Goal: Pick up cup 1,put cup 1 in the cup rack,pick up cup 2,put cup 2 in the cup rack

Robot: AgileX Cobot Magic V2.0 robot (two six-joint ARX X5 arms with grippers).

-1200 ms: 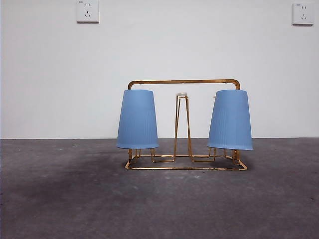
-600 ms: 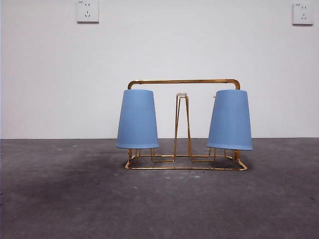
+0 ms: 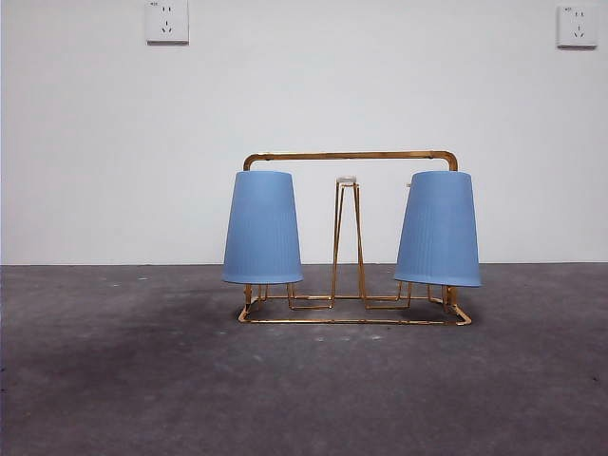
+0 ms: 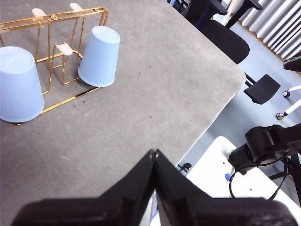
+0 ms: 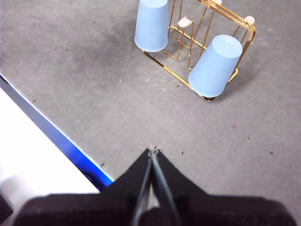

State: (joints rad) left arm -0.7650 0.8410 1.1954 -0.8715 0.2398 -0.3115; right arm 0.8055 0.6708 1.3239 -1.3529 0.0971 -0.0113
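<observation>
Already both pale blue ribbed cups sit upside down on the cup rack [image 3: 350, 157], a shiny gold wire frame with an arch handle, standing on the grey table [image 3: 142, 380]. Cup 1 [image 3: 262, 228] hangs on the left-hand peg in the front view, cup 2 [image 3: 438, 230] on the right-hand peg; no lettering shows on either. Well apart from the rack, the left gripper [image 4: 154, 151] and right gripper [image 5: 152, 149] hover over the table edge, jaws pressed together, holding nothing.

Shiny gold rack [image 3: 350, 156], seemingly plastic cups [image 3: 262, 228]
</observation>
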